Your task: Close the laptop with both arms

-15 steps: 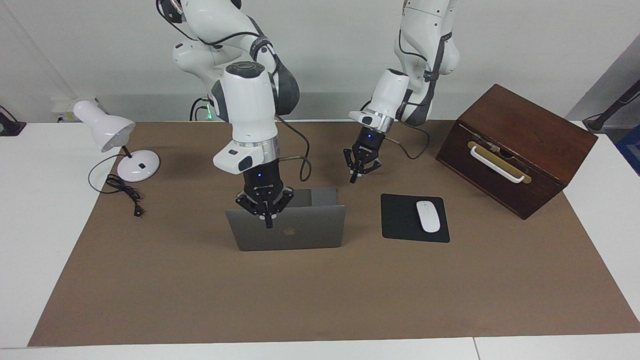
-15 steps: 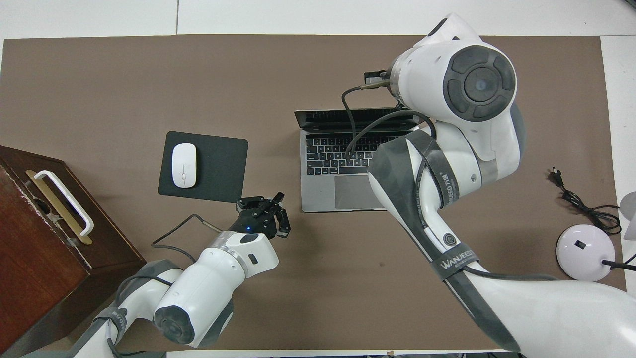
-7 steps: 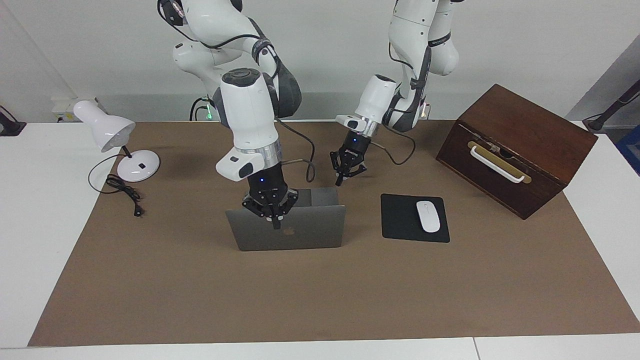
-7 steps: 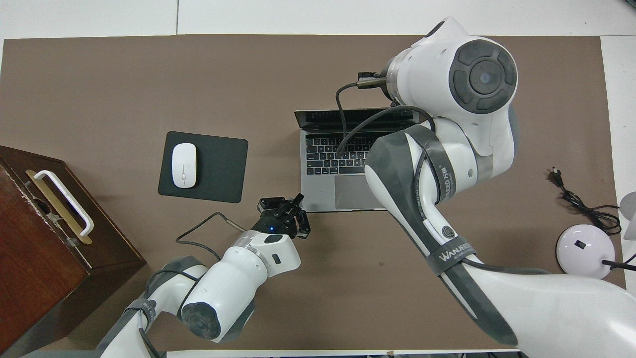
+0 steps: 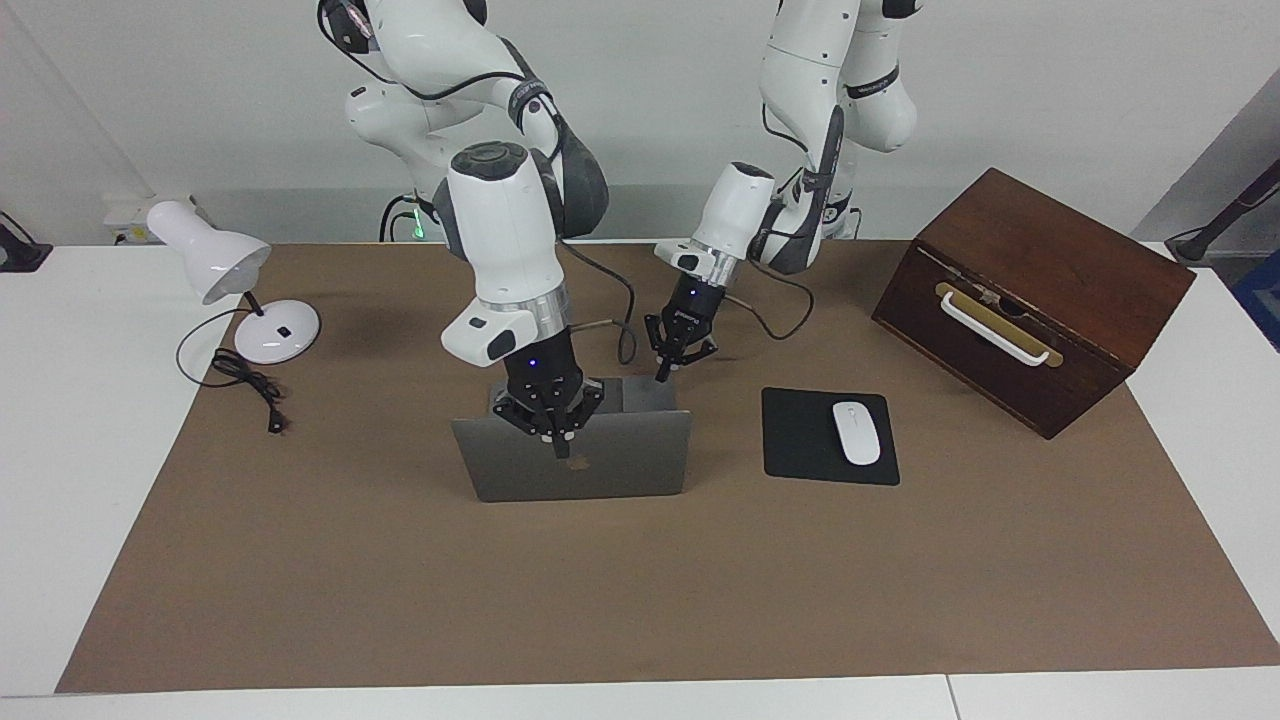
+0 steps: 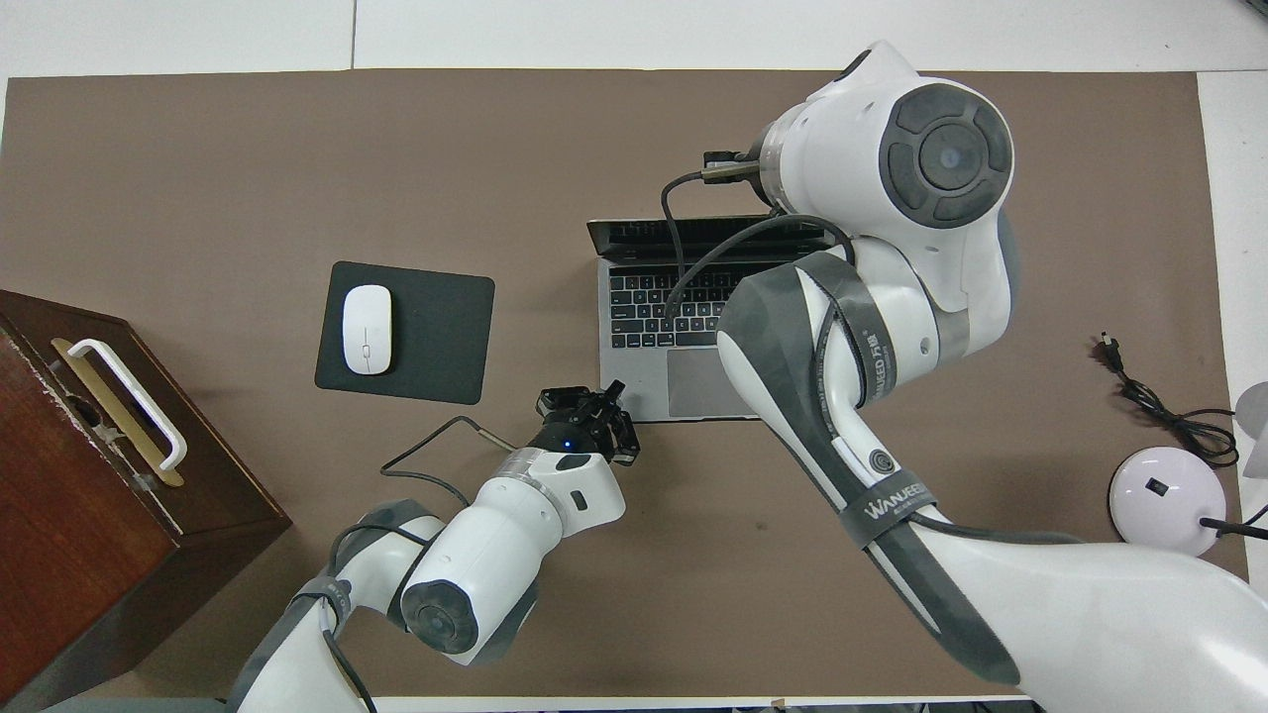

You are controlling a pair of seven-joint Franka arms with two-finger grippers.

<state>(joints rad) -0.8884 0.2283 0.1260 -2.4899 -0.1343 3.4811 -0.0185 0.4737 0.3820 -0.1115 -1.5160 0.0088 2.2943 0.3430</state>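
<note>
The silver-grey laptop [image 5: 610, 472] stands open on the brown mat, lid near upright, its apple logo facing away from the robots. Its keyboard [image 6: 649, 307] shows in the overhead view. My right gripper [image 5: 556, 445] is shut and points down, its tip a little short of the lid's outer face just under the top edge, beside the logo. In the overhead view the right arm's wrist hides it. My left gripper [image 5: 668, 362] is shut and hangs just above the base's corner nearest the robots, toward the left arm's end. It also shows in the overhead view [image 6: 599, 401].
A black mouse pad [image 5: 800, 450] with a white mouse [image 5: 856, 432] lies beside the laptop toward the left arm's end. A dark wooden box [image 5: 1030, 290] stands past it. A white desk lamp [image 5: 235, 285] and its cord lie toward the right arm's end.
My left gripper has moved from near the mouse pad toward the laptop's base corner. My right gripper has sunk slightly and moved along the lid toward the logo. The lid's angle looks unchanged.
</note>
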